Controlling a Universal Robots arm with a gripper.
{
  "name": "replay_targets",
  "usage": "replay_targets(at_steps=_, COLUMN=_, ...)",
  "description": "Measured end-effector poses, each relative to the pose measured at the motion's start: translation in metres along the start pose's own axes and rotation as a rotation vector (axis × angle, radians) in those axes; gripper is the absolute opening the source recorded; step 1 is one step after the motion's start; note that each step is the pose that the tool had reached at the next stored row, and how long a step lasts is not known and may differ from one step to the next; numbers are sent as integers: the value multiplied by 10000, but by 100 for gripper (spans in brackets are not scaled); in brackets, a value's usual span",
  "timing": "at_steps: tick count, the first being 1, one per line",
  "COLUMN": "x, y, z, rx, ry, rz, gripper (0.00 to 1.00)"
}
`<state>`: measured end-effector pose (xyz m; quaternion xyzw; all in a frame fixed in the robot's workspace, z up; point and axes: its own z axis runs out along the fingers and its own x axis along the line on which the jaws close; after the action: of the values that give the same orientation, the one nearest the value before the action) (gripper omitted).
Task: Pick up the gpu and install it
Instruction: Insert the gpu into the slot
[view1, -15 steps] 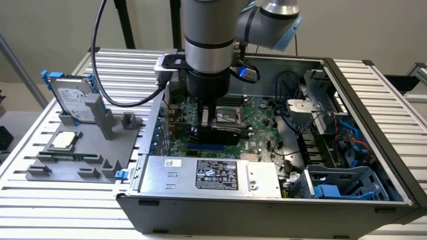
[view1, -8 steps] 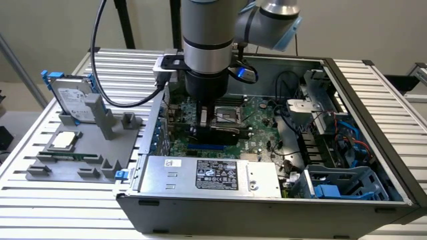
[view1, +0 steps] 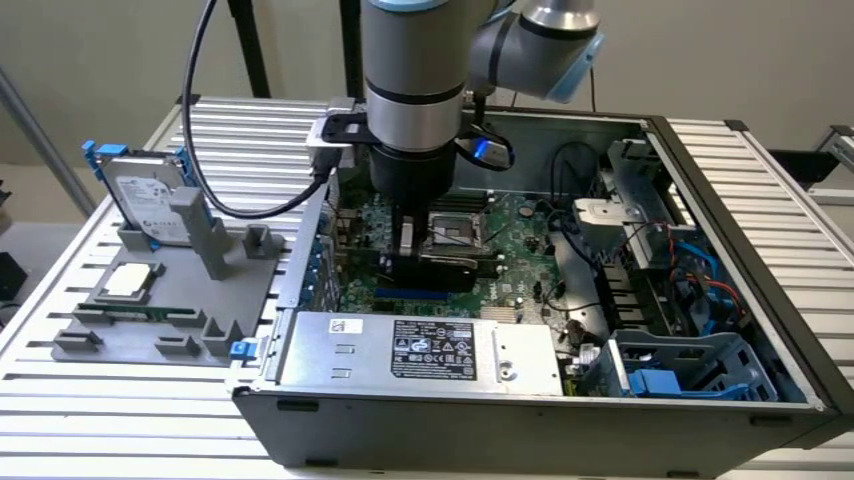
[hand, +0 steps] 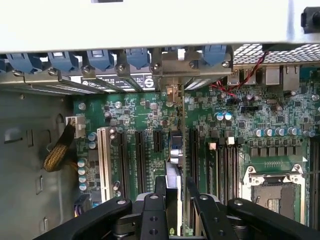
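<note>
My gripper (view1: 424, 243) is down inside the open computer case (view1: 721, 250), over the green motherboard (view1: 514, 225). It is shut on the gpu (view1: 449, 272), which shows as a dark flat card standing on edge below the fingers. In the wrist view the gpu (hand: 178, 150) runs edge-on from between my two black fingers (hand: 156, 192) toward the rear slot openings. Its silver end bracket (hand: 172, 67) sits against the case's rear wall. The card stands upright along a long expansion slot (hand: 192, 155). Whether its lower edge is fully in the slot is hidden.
A grey fixture (view1: 134, 340) on the exterior view's left holds a silver hard drive with blue rails (view1: 144, 205) and a small square CPU chip (view1: 130, 280). The power supply (view1: 414, 350) lies along the case's near side. The CPU socket (hand: 272, 197), cables (view1: 694, 270) and blue slot latches (hand: 100, 59) crowd around.
</note>
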<state>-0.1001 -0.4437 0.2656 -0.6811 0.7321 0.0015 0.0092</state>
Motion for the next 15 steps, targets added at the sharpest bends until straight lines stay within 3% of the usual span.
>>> replay_targets(at_steps=15, x=-27, y=21, z=76, rx=-1, ry=0, rz=-76, gripper=0)
